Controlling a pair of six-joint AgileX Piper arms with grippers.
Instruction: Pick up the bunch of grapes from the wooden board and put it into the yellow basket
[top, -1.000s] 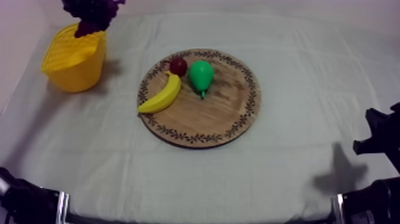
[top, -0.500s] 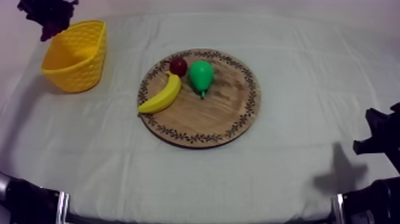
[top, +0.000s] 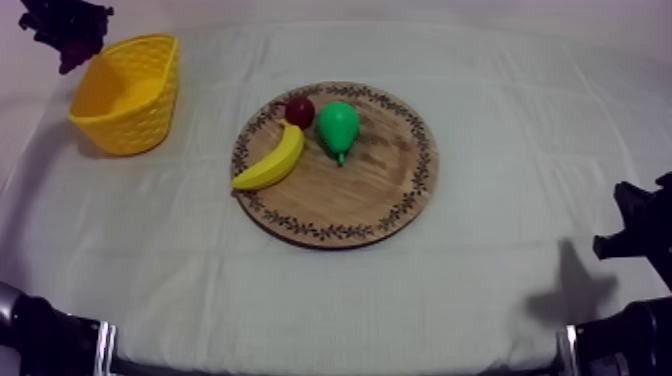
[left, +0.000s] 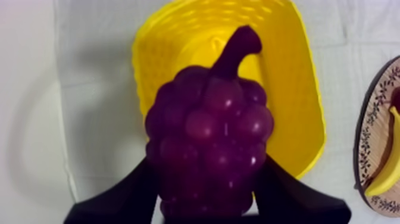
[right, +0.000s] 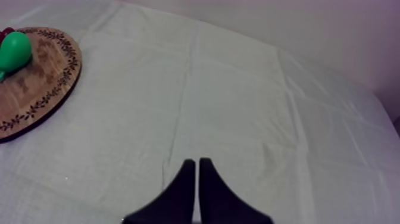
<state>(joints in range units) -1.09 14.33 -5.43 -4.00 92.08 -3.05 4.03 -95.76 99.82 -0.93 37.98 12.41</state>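
Now the left gripper (left: 205, 199), jaws pinching the bunch of grapes (left: 208, 137), has carried it to above the yellow basket (top: 130, 125). Not yet dropped. Right gripper (right: 196, 176): fingers pressed together, idle.

A robot test bench, lab-like: a table under a plain grey-white cloth (top: 500, 150), a blank pale wall (right: 309, 24) at the far side, a toy banana (top: 272, 158) and pear (top: 338, 125) on a wooden board (top: 385, 205), a yellow basket (top: 140, 115) far left, a black robot arm (top: 45, 340) at each near corner.
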